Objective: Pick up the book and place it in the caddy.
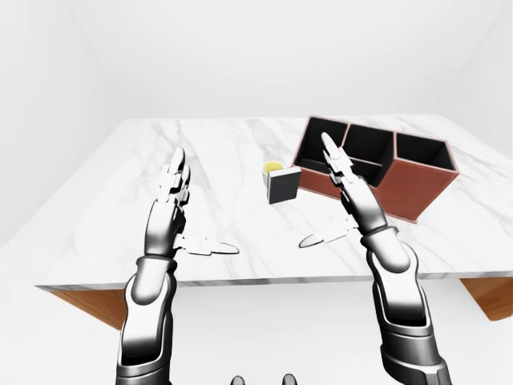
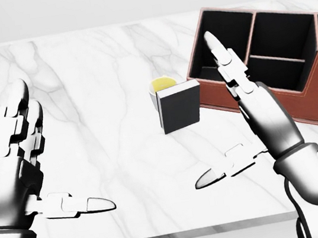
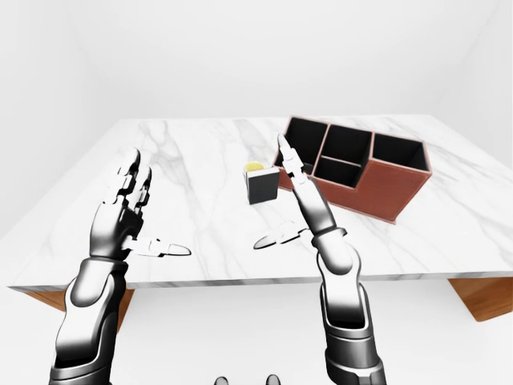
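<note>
A small dark book (image 2: 180, 107) stands upright on the white marble table (image 2: 105, 79), near the middle of the head view. A reddish-brown caddy (image 2: 271, 66) with several dark compartments stands to its right. My right hand (image 2: 225, 121) is open and empty, fingers stretched up, between the book and the caddy and nearer the view's bottom. My left hand (image 2: 39, 161) is open and empty at the left, well apart from the book.
A yellow-topped white cup (image 2: 161, 88) stands just behind the book, touching or nearly touching it. The table's near edge (image 1: 256, 281) runs across below my hands. Wooden table supports (image 1: 88, 309) show under the top at both sides.
</note>
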Robot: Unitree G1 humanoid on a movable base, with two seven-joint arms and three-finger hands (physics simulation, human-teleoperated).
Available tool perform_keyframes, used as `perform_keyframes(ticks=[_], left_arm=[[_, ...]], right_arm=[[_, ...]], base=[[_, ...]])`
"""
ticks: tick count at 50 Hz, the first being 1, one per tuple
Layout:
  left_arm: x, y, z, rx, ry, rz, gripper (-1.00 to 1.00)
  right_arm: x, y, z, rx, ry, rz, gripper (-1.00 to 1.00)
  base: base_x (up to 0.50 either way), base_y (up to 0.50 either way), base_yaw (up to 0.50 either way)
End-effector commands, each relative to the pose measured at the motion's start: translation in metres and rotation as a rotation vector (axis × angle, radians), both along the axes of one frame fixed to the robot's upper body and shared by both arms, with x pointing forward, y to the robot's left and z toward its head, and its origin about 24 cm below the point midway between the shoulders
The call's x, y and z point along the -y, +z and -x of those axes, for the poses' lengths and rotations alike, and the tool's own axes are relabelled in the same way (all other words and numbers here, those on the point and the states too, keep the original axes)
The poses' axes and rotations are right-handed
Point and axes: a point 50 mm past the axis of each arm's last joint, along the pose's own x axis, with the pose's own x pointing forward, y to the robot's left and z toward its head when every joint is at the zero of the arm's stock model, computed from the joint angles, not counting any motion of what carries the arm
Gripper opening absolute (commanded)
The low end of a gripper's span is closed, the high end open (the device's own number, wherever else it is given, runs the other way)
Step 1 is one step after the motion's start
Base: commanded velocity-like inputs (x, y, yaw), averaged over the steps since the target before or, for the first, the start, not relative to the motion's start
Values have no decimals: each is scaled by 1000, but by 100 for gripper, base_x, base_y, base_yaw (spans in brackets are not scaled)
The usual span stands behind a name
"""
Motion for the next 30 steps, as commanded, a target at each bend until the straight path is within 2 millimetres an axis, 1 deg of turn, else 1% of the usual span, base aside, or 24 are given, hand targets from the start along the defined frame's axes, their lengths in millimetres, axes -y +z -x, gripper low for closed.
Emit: perform_keyframes(ticks=[1,30], left_arm=[[0,-1,1,-2,6,-10,100],[1,-1,3,-1,3,-18,100]], right_arm=[[-2,-2,1,-6,3,3,100],[-5,-4,5,-15,19,7,100]], base=[[13,0,0],[13,0,0]])
